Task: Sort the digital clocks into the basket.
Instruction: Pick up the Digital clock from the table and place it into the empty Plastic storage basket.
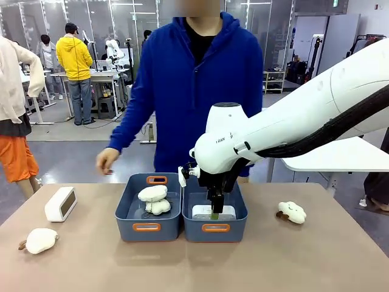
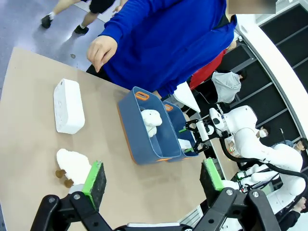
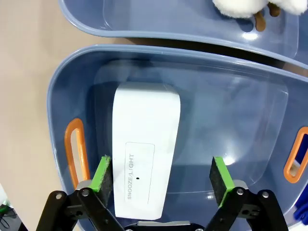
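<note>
One digital clock (image 1: 214,212) (image 3: 144,149) lies flat inside the right-hand basket (image 1: 234,230) (image 3: 62,96), a white box with "SNOOZE/LIGHT" print facing up. My right gripper (image 1: 214,214) (image 3: 161,175) hangs open in that basket, its green pads on either side of the clock, the right pad well clear of it. A second white clock (image 1: 61,204) (image 2: 68,106) stands on the table at the left. My left gripper (image 2: 153,178) is open and holds nothing, high above the table's left part.
The left blue-grey bin (image 1: 130,228) (image 2: 139,130) holds two cream plush toys (image 1: 153,199). More plush toys lie on the table at the left (image 1: 39,240) (image 2: 72,166) and right (image 1: 292,212). A person in a blue hoodie stands behind the bins, one hand (image 1: 106,161) hovering near the far edge.
</note>
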Controlling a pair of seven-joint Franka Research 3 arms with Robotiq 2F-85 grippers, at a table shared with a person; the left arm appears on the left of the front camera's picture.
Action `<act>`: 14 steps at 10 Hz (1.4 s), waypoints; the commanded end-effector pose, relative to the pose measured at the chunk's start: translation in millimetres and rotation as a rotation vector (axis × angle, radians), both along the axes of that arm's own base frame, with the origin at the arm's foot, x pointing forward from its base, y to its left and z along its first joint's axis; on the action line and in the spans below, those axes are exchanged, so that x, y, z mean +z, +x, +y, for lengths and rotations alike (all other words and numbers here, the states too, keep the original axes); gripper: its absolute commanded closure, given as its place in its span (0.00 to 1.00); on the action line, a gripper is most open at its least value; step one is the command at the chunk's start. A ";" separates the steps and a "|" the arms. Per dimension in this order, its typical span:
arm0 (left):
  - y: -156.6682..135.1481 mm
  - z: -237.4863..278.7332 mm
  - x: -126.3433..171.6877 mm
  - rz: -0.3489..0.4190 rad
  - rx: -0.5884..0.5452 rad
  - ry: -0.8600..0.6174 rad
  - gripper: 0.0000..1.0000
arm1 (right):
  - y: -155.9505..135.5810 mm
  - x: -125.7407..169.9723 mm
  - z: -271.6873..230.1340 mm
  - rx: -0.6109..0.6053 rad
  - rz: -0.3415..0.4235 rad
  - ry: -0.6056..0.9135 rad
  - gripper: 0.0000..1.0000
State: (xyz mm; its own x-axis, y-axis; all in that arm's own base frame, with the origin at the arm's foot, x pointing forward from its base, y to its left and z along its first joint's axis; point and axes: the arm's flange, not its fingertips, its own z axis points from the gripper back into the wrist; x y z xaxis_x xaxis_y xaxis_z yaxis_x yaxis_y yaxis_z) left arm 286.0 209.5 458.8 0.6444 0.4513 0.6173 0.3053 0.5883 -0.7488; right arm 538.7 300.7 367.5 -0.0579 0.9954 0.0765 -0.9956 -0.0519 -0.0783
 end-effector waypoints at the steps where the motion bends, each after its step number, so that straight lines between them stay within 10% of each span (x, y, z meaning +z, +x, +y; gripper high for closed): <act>1: 0.2 0.5 1.4 -0.017 -0.001 -0.015 0.00 | 0.7 -2.7 0.6 0.000 0.003 -0.001 0.00; 12: 0.2 0.5 1.4 -0.017 -0.001 -0.015 0.00 | 0.0 -2.2 0.8 0.001 0.005 0.001 0.03; 14: 0.2 0.5 1.4 -0.017 -0.001 -0.015 0.00 | -17.9 54.0 -18.1 -0.022 0.029 -0.012 0.00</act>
